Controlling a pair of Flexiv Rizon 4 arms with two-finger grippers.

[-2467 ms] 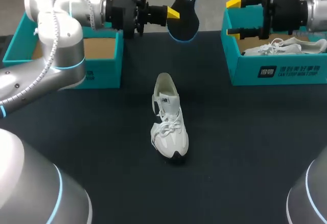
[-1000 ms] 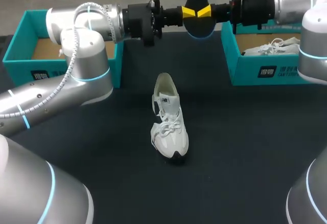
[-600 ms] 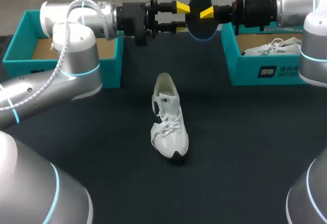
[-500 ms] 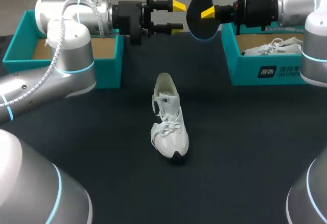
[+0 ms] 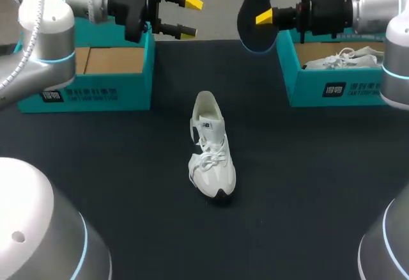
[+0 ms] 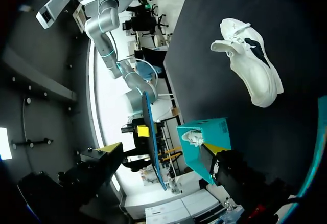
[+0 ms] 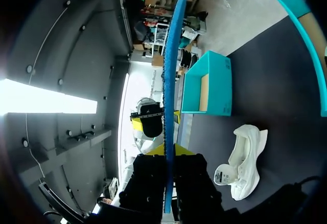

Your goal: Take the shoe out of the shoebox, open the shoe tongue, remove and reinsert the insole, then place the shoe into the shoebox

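At left, left gripper point(image 5: 190, 16) spread wide, empty, above the left box point(image 5: 83, 91). Mid-table point(image 5: 307, 184), shoe point(image 5: 211, 152) out and lying flat, insole point(image 5: 251, 27) already removed. At right, insole upright, clamped in the right gripper point(image 5: 263, 18) beside the right box point(image 5: 339, 91). Left to do, seemingly: reinsert, then box the shoe.

1 finger of right tool point(image 5: 264, 16) behind the insole point(image 5: 251, 29)

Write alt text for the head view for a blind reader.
The right gripper holds a dark insole upright over the table's far side; the left gripper is open, apart from it. A white shoe lies mid-table between the left shoebox and the right shoebox, which holds another shoe.
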